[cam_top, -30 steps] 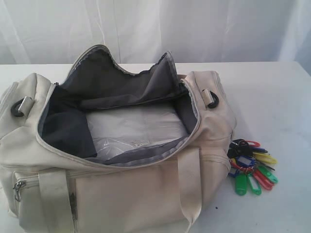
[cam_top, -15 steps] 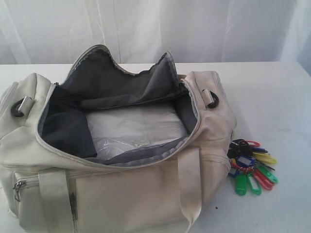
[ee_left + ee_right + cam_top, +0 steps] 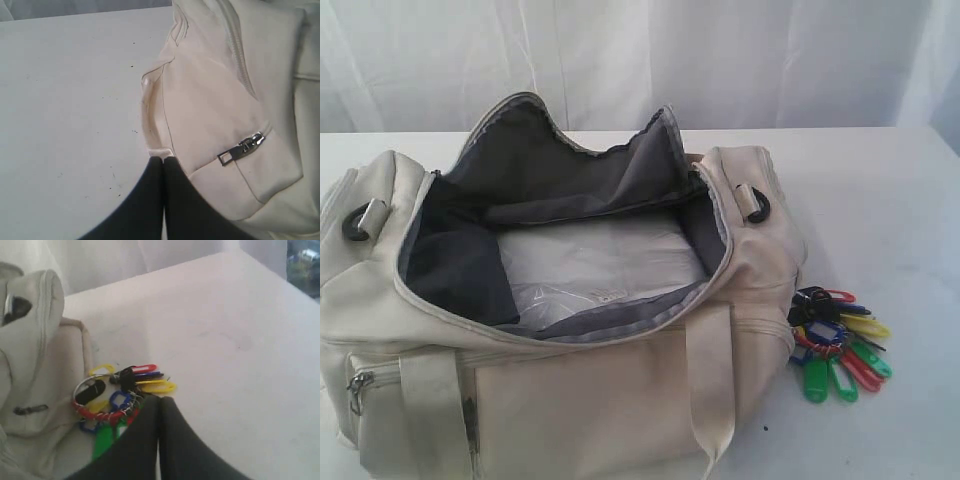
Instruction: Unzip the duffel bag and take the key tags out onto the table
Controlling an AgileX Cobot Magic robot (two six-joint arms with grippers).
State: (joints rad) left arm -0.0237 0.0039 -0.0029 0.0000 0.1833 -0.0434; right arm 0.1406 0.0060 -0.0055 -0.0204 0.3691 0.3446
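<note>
The large cream-white soft fabric duffel bag (image 3: 570, 400) lies on the broad plain white tabletop (image 3: 880, 200). Its grey main zipper (image 3: 620, 325) is run open and the mouth gapes wide, showing the dark grey lining (image 3: 560, 170). Inside, only a pale crinkled plastic sheet (image 3: 590, 265) shows on the bottom, with no tags among it.

The bunch of small red, green, yellow and blue plastic key tags (image 3: 835, 345) on dark rings rests on the tabletop just beside the bag's right end, outside it.

Judging from this, both of the 2 steps look done: the bag is unzipped and the tags are out. Nothing of the task seems left, beyond perhaps drawing the arms clear.

The left tool (image 3: 164, 161) has its black fingers pressed together on nothing. It sits at the bag's left end, near a zipped side pocket with a silver zip pull (image 3: 241, 149). The right tool (image 3: 160, 400) is likewise pressed together and empty, just by the key tags.
</note>
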